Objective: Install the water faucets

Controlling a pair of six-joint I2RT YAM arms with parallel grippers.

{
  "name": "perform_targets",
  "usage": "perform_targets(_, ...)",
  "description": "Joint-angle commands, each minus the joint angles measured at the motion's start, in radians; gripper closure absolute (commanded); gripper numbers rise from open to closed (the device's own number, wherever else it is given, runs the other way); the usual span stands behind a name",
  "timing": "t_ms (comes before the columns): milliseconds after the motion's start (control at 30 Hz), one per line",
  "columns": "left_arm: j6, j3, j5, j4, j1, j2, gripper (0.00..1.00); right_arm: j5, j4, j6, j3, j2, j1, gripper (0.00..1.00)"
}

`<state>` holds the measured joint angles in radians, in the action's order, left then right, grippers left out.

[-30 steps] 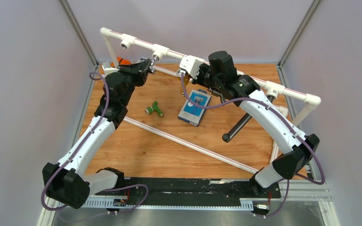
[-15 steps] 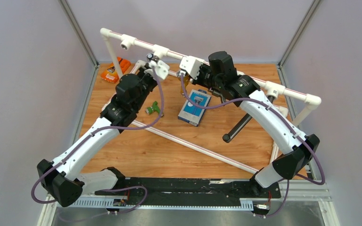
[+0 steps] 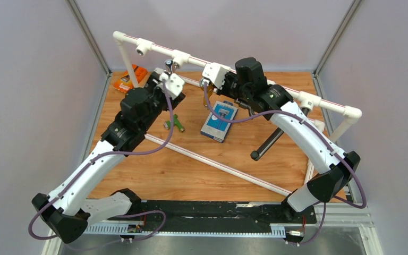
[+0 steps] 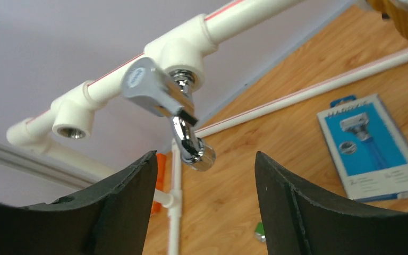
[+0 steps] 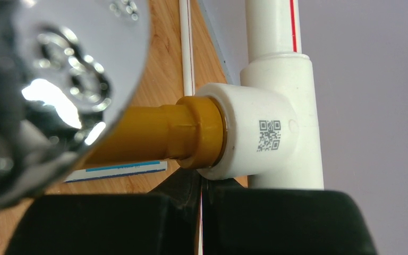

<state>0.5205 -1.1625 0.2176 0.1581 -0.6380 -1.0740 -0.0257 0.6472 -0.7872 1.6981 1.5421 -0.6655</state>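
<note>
Two faucets are waiting, one in the pipe frame (image 3: 159,49), one below it.
The chrome faucet (image 4: 178,117) is hanging from a tee socket (image 4: 183,50), the left gripper (image 4: 204,164) standing apart just before its spout, holding nothing. The green faucet (image 3: 174,123) is lying on the worktop (image 3: 191,170) below the frame, beside the left arm. The right gripper (image 5: 202,212) is resting pressed together under a brass fitting (image 5: 154,138) along the frame. Pulling back, a finger could be catching the spout and loosening its thread, or the arm sweeping the green faucet away.
</note>
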Motion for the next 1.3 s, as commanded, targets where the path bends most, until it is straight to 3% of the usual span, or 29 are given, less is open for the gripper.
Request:
perform_targets(0,-0.444,-0.054,-0.089,-0.011,0.069,0.054,0.26,-0.045,0.120,0.026,-0.049,0.055,-0.020,0.99)
perform_targets(200,-0.658,-0.077,-0.098,-0.058,0.138,0.036,0.27,-0.043,0.121,0.028,-0.049,0.055,-0.020,0.99)
perform_targets(400,-0.712,-0.123,-0.174,-0.097,0.164,-0.044,0.31,-0.040,0.121,0.028,-0.052,0.055,-0.020,0.99)
perform_targets(533,-0.737,-0.166,-0.162,-0.100,0.166,-0.116,0.41,-0.037,0.120,0.028,-0.052,0.055,-0.020,0.99)
perform_targets(600,-0.677,-0.183,-0.153,-0.104,0.166,-0.135,0.50,-0.039,0.120,0.026,-0.051,0.053,-0.020,0.99)
perform_targets(633,-0.659,-0.192,-0.143,-0.103,0.166,-0.139,0.64,-0.037,0.121,0.026,-0.052,0.053,-0.020,0.99)
perform_targets(700,-0.558,-0.209,-0.130,-0.092,0.166,-0.153,0.78,-0.037,0.120,0.026,-0.051,0.053,-0.020,0.99)
perform_targets(867,-0.178,-0.239,-0.348,0.018,0.164,-0.159,0.96,-0.037,0.121,0.026,-0.052,0.055,-0.020,0.99)
perform_targets(933,-0.028,-0.259,-0.452,0.101,0.150,-0.161,0.97,-0.037,0.120,0.026,-0.049,0.058,-0.022,0.99)
perform_targets(1000,0.091,-0.275,-0.466,0.185,0.117,-0.161,0.98,-0.037,0.121,0.026,-0.051,0.061,-0.020,0.99)
perform_targets(1100,0.131,-0.299,-0.452,0.248,0.103,-0.173,0.96,-0.036,0.121,0.026,-0.049,0.061,-0.020,0.99)
perform_targets(1167,0.118,-0.283,-0.410,0.230,0.103,-0.158,0.88,-0.037,0.120,0.028,-0.048,0.062,-0.020,0.99)
perform_targets(1200,0.110,-0.270,-0.396,0.203,0.103,-0.150,0.77,-0.037,0.120,0.028,-0.049,0.062,-0.020,0.99)
perform_targets(1267,0.052,-0.230,-0.348,0.138,0.104,-0.121,0.66,-0.036,0.120,0.028,-0.049,0.062,-0.020,0.99)
